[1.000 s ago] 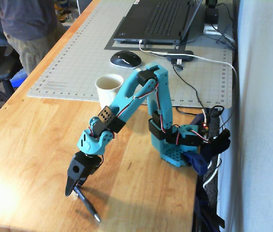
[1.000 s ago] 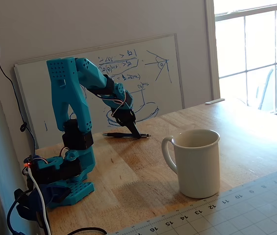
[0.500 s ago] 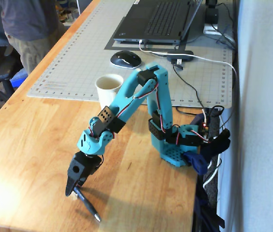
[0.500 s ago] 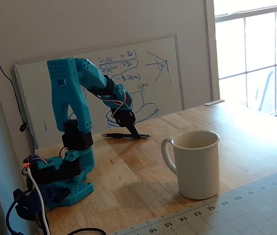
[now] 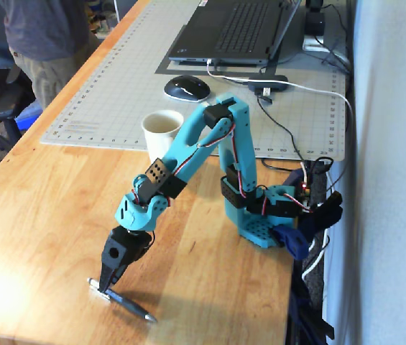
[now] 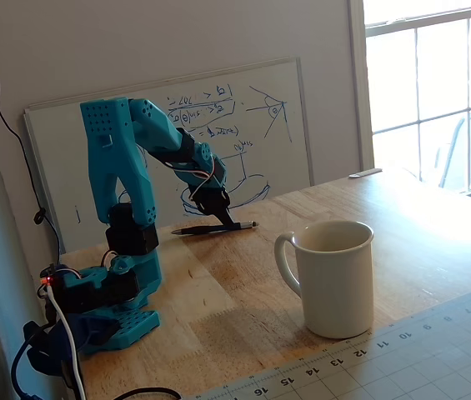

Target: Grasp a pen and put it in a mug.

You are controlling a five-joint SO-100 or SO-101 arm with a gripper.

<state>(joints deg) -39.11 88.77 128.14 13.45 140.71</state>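
The pen (image 5: 120, 300) is found flat on the counter (image 5: 44, 208), its long axis running from 10 to 4 o'clock in a fixed view. The gripper (image 5: 104, 285) is planted on its 10 o'clock half, and contact is poorly resolved. The mug (image 5: 162, 134) is seen well apart toward 1 o'clock.

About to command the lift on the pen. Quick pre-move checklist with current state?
1. Claw down at the pen: ok, tip meets the barrel in both fixed views.
2. Claw actually closed on the pen: cannot tell, the grip itself is not resolved.
3. Grip point centred: not ok, it sits near one end, so the pen may tilt when lifted.
4. Pen lying flat on the table: ok.
5. Mug upright, opening clear: ok.
6. Path to the mug: ok, the table between them is open.
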